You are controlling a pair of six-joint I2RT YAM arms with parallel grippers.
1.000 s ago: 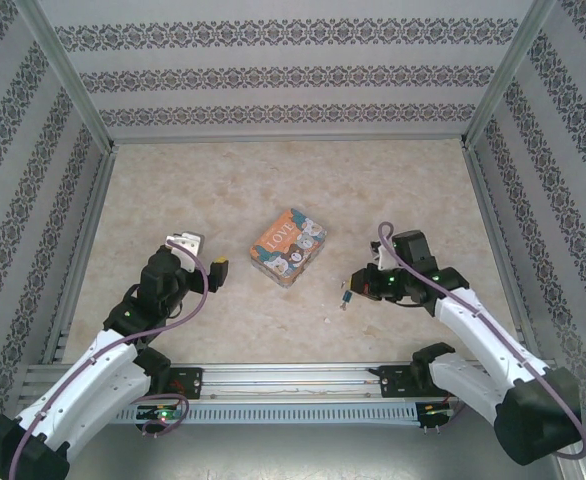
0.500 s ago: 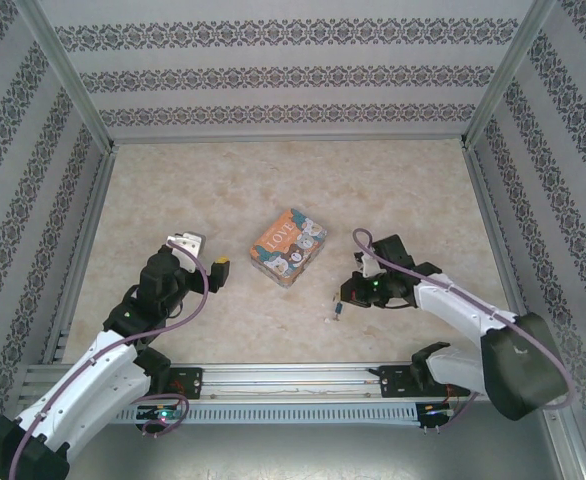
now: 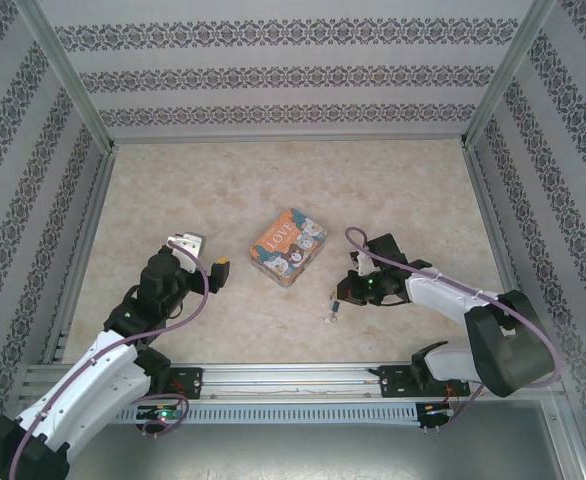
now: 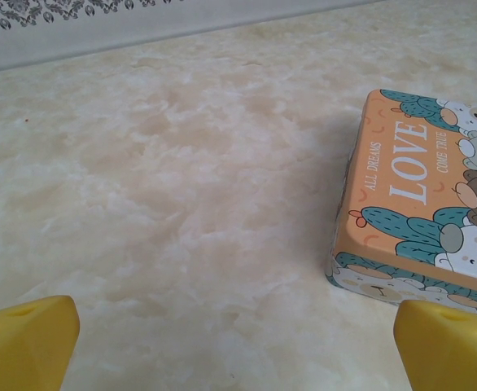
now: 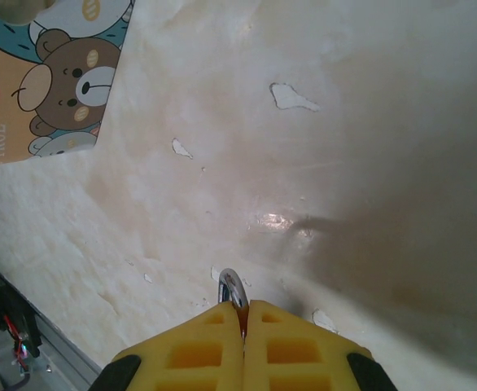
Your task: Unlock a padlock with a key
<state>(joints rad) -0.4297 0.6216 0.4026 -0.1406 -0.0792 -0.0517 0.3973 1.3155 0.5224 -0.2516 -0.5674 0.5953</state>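
Plenty of open beige marbled tabletop lies behind and on both sides of the orange-and-teal illustrated "LOVE" tin box, the one big block in mid-table. The left gripper, fingers spread wide, has bare floor between itself and the box's left side. The right gripper, pinched on the tiny teal-blue padlock, crowds the lane just right of the box. The metal rail bounds the near edge and patterned walls close the rest.

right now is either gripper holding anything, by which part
The right gripper pinches the padlock, seemingly by its shackle. The left gripper holds nothing.
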